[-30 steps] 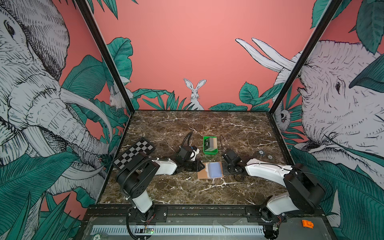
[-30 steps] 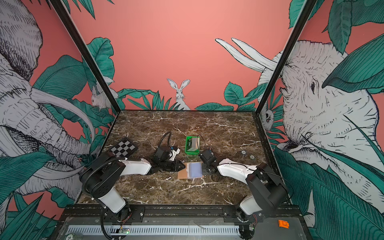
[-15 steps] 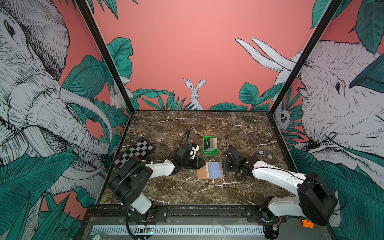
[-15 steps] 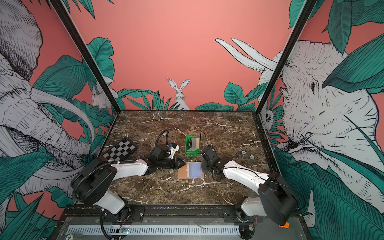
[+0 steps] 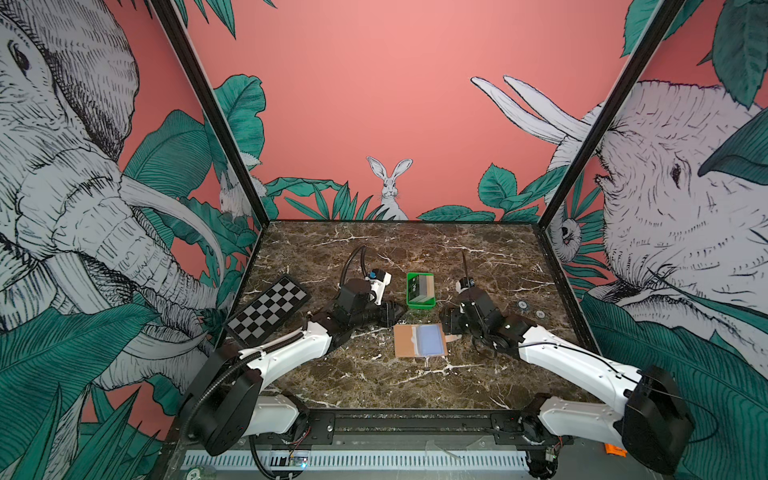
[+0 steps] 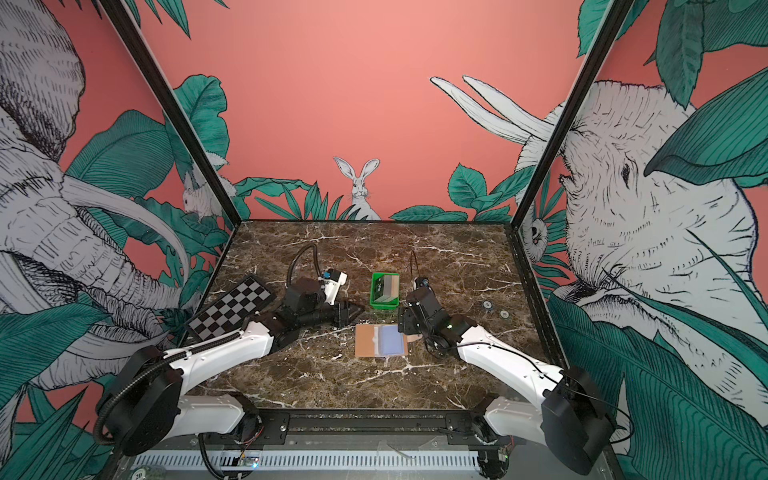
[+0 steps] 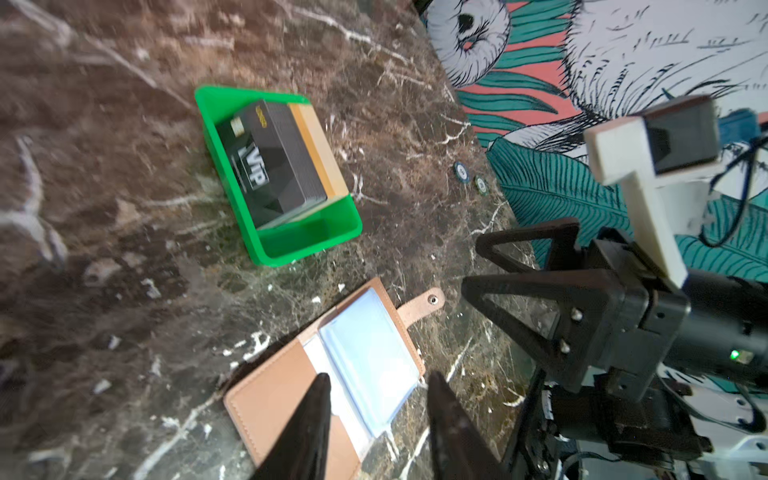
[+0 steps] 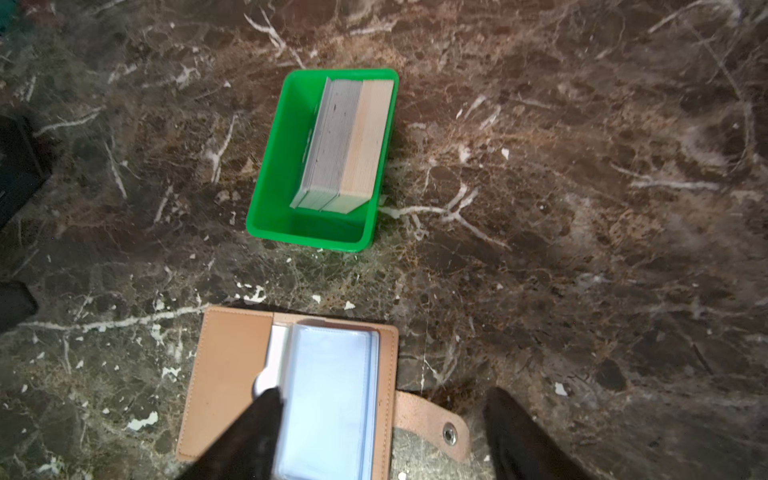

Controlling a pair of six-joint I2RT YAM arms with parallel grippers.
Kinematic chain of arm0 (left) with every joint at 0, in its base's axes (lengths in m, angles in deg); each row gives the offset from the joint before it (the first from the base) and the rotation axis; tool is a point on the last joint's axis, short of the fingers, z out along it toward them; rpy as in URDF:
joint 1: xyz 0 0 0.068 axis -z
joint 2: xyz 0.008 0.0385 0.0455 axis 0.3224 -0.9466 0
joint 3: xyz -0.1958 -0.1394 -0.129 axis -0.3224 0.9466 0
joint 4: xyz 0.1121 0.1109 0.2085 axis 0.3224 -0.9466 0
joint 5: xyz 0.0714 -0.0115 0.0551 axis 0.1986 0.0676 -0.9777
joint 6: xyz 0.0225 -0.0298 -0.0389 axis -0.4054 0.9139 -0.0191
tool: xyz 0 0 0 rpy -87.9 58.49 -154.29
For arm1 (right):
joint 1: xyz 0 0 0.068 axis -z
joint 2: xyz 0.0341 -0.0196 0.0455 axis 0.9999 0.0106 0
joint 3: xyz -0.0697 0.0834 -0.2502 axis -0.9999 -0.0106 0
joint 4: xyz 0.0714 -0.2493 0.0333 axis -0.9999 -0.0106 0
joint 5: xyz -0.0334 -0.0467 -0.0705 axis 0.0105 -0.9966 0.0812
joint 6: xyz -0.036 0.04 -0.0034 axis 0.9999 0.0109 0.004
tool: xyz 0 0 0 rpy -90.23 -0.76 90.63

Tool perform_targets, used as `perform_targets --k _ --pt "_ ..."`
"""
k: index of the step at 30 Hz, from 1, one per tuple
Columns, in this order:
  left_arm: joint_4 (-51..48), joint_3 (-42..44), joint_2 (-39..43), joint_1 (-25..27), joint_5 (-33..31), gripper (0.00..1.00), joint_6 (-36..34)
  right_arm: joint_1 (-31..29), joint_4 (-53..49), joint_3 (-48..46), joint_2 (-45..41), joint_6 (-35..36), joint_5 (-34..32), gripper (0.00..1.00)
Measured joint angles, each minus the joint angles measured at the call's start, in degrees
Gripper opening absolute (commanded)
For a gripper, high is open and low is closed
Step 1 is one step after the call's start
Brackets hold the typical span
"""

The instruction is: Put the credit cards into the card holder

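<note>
a: so what are we looking at here, surface-wise?

b: we're looking at a dark brown marble tabletop (image 5: 374, 382) with white veins running all over it. pink walls (image 5: 374, 104) are boxing it in, with black frame posts running up the corners. elephants and green leaves are covering the side walls, and a painted white rabbit (image 5: 390, 187) is sitting at the back.

a: and where's the card holder sitting?

b: the card holder (image 5: 419, 340) is lying open and flat near the middle of the table, between the two arms. its strap tab (image 8: 432, 419) is sticking out toward the right arm's side. something pale blue is showing through its clear pockets, but we're not managing to tell if that's a card. the credit cards (image 7: 270, 162) are standing stacked on edge in the green tray (image 5: 420, 291) just behind the holder, with the black "vip" one facing out.

a: what are the grippers doing?

b: the left gripper (image 7: 378, 380) is hanging near the holder's back left corner with its fingers spread apart, pinching nothing. the right gripper (image 8: 382, 395) is hovering at the strap side with its jaws spread wide, gripping nothing either.

a: are we seeing anything else on the marble?

b: a checkerboard (image 5: 268, 309) is lying by the left wall. two small round discs (image 5: 523, 305) are sitting near the right one.
</note>
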Motion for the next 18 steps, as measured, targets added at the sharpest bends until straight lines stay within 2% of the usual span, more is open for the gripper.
perform_targets --k 2,3,10,18 --pt "0.04 0.00 1.79 -0.24 -0.74 0.92 -0.81 0.00 0.76 0.55 -0.15 0.26 -0.90 0.98" --pt "0.02 -0.02 2.29 -0.24 -1.18 0.99 -1.07 0.00 1.11 0.72 -0.22 0.28 -1.31 0.98" --pt "-2.16 -1.16 3.52 -0.26 -3.45 0.99 -2.23 0.00 1.27 2.34 -0.28 0.20 -6.25 0.98" --pt "-4.96 -2.58 2.29 -0.26 -4.00 0.99 -3.28 0.02 0.76 3.06 0.22 2.19 -6.58 0.95"
